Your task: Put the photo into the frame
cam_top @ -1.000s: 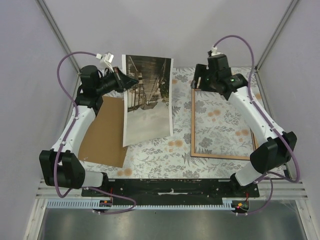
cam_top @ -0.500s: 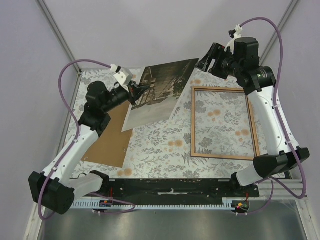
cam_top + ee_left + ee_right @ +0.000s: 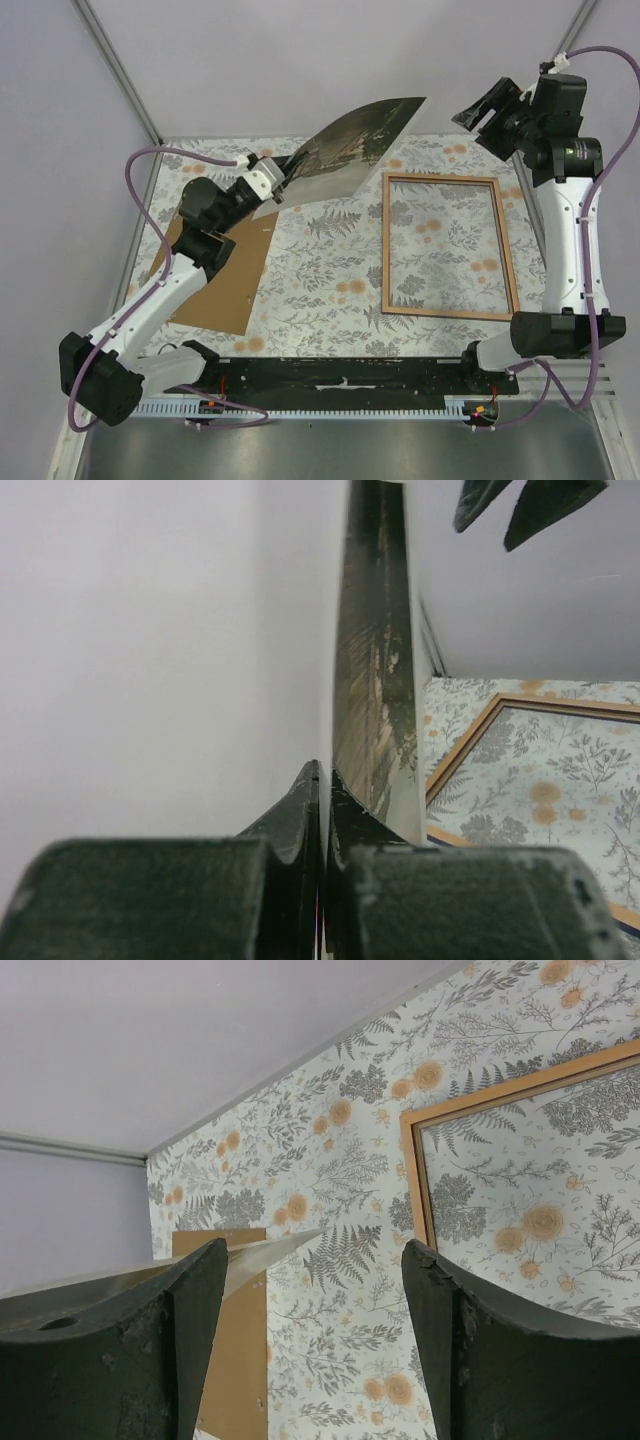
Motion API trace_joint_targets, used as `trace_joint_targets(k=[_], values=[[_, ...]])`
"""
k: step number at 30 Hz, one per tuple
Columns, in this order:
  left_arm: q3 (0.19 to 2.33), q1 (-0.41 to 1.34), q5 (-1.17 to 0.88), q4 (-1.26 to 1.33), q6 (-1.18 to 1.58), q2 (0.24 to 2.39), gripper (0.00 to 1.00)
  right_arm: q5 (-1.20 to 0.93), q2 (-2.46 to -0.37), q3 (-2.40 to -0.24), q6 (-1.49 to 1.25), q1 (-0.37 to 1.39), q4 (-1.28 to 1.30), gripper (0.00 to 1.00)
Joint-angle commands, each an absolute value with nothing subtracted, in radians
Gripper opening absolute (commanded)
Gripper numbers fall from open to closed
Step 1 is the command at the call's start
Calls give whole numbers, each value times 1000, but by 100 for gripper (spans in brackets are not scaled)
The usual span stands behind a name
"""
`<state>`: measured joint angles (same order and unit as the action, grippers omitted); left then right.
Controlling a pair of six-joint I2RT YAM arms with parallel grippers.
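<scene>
My left gripper [image 3: 283, 183] is shut on the near left edge of the photo [image 3: 350, 150] and holds it in the air, tilted, with the pier print facing up and its far corner near the back wall. In the left wrist view the photo [image 3: 375, 660] runs edge-on out of my shut gripper [image 3: 325, 780]. The frame [image 3: 386, 250] lies flat at the right, wood-coloured side up, and also shows in the left wrist view [image 3: 465, 738] and the right wrist view [image 3: 415, 1180]. My right gripper [image 3: 480, 108] is open and empty, raised above the frame's far right corner; the right wrist view shows its gripper [image 3: 315, 1300] wide open.
The brown fibreboard backing panel [image 3: 215, 275] lies flat at the left under my left arm, also in the right wrist view [image 3: 235, 1360]. A floral cloth [image 3: 320, 290] covers the table. Grey walls close in the back and sides.
My left arm has swung the photo right and tipped it from a fairly flat tilt to a steeper one. My right arm has lifted from the frame's far left corner to the back right.
</scene>
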<state>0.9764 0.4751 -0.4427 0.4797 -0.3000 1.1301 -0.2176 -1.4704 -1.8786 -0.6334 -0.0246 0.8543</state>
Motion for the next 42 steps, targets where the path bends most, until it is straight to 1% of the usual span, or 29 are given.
trace_joint_targets(k=[1,5,9,12,16,19,22,27,29,35,38,40,42], values=[[936,558,-419,597,-566,1118,2,-311,-1505,-1902,-658,-51,854,78],[859,668,-329,552,-699,1100,2,-321,-1509,-1806,-650,-54,816,78],[784,877,-145,545,-894,1101,2,-292,-1526,-1752,-635,-64,813,77],[704,995,-13,578,-985,1101,2,-262,-1525,-1730,-617,-87,818,77],[612,1144,118,571,-1063,1091,2,-190,-1516,-1709,-566,-98,856,77],[563,1262,210,545,-1118,1088,2,-117,-1483,-1648,-545,-100,859,77],[545,1351,264,485,-1150,1092,2,-98,-1456,-1600,-519,-101,853,77],[545,1457,267,371,-1137,1132,4,-167,-1442,-1504,-483,-100,827,77],[532,1470,261,335,-1095,1138,7,-196,-1434,-1456,-474,-97,807,77],[476,1493,287,287,-939,1114,25,-206,-1425,-1332,-451,-14,744,77],[456,1493,305,281,-838,1112,39,-201,-1446,-1295,-453,46,718,76],[462,1493,334,272,-766,1124,43,-198,-1463,-1276,-451,75,697,76],[463,1491,348,267,-694,1131,49,-192,-1489,-1267,-445,106,686,76]])
